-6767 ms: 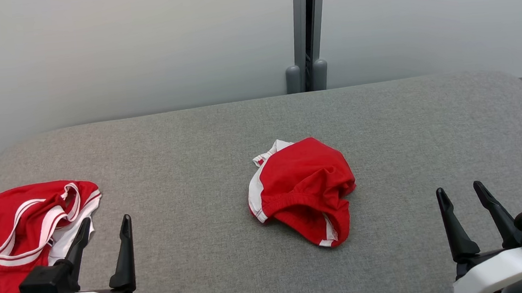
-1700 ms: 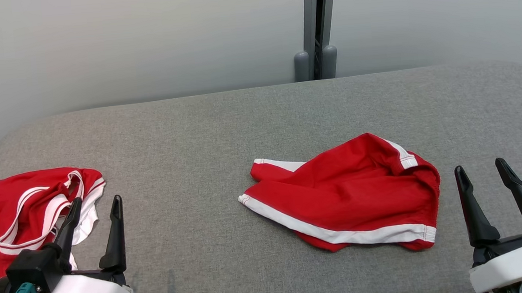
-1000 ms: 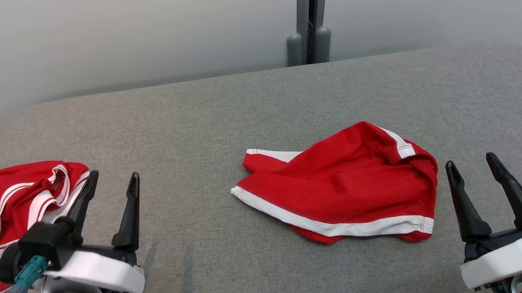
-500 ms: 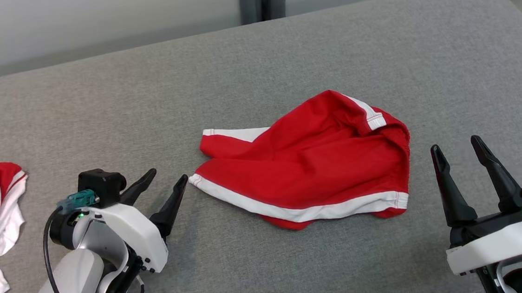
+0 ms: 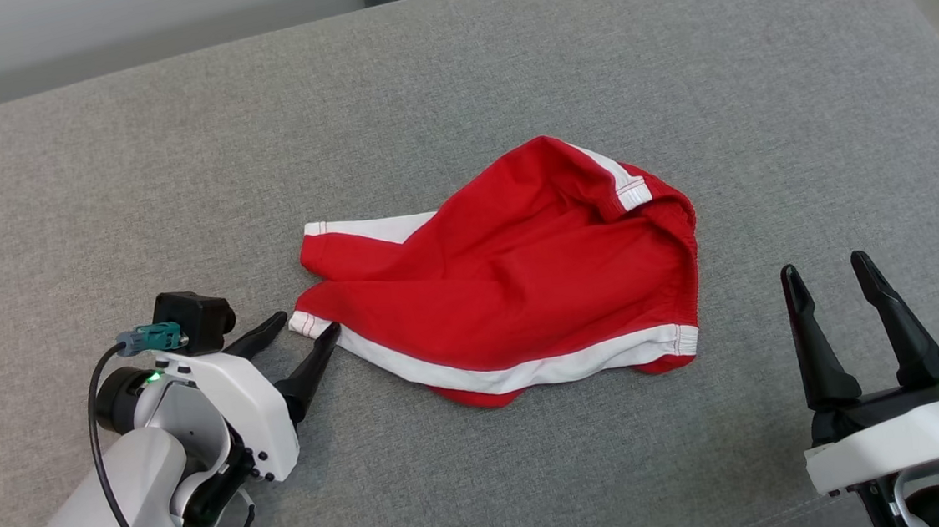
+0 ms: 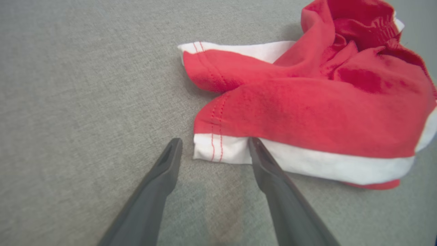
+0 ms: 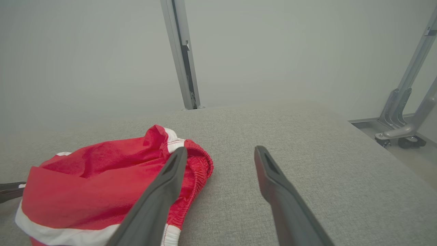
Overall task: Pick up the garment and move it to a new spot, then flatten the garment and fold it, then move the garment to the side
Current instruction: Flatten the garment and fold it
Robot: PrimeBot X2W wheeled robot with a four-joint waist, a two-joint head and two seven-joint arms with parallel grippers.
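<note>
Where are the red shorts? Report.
Head view: red shorts lie centred on the grey fabric surface, left corner at the fingertips of the left gripper.

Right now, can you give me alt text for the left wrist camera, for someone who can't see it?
The left gripper, its two dark fingers open, straddles the white-hemmed corner of crumpled red shorts and has not yet closed on it. The shorts lie on a grey fabric surface, bunched toward the upper right.

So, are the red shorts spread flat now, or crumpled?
Crumpled, not flat. The red shorts lie bunched on the grey surface: one leg overlaps the other, and the waistband end stands puckered.
</note>
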